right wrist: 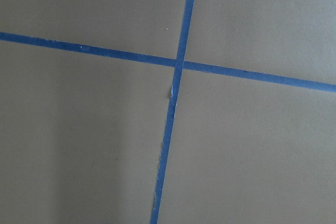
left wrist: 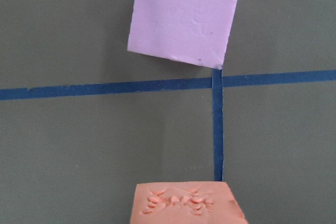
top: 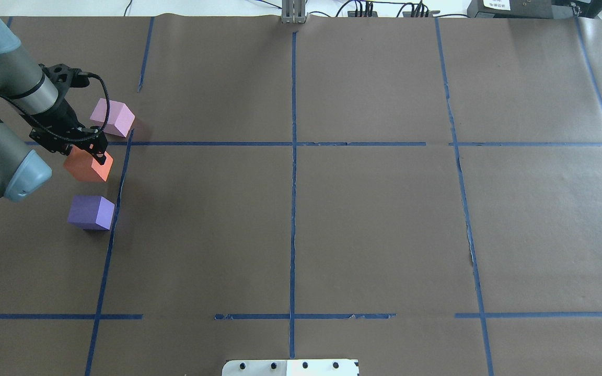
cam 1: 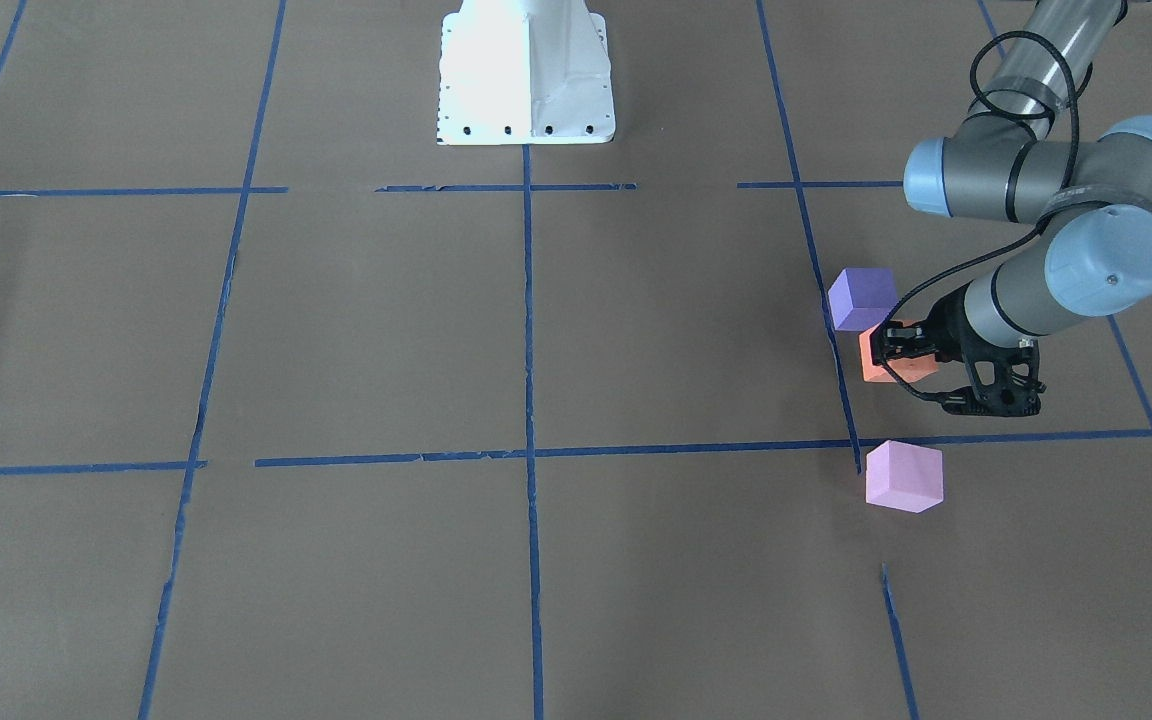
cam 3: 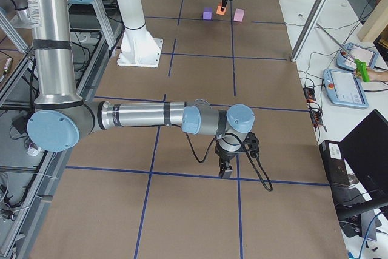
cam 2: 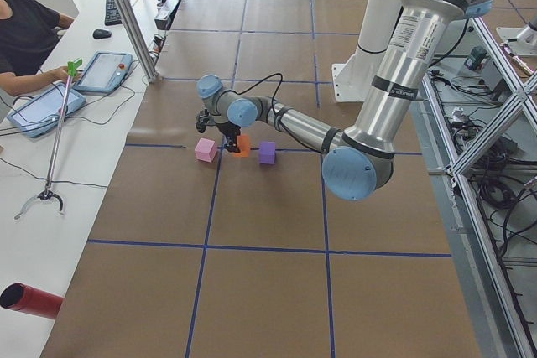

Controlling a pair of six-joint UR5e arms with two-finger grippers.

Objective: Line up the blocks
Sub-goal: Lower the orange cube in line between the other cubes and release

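My left gripper (cam 1: pixel 898 348) is shut on the orange block (cam 1: pixel 896 368) and holds it slightly above the paper; from overhead the gripper (top: pixel 97 151) covers the block's (top: pixel 88 167) far edge. The purple block (top: pixel 91 211) lies on the robot's side of it and the pink block (top: pixel 113 118) on the far side, all beside a blue tape line. The left wrist view shows the orange block's dented face (left wrist: pixel 186 205) and the pink block (left wrist: pixel 184 17). My right gripper (cam 3: pixel 225 173) points down over bare paper; I cannot tell whether it is open or shut.
Brown paper with a blue tape grid (top: pixel 293 143) covers the table. The white robot base (cam 1: pixel 526 75) stands at the middle of the table's back edge. Operators' tablets (cam 2: pixel 46 106) and a grabber lie on the side bench. The right wrist view shows only a tape crossing (right wrist: pixel 177 64).
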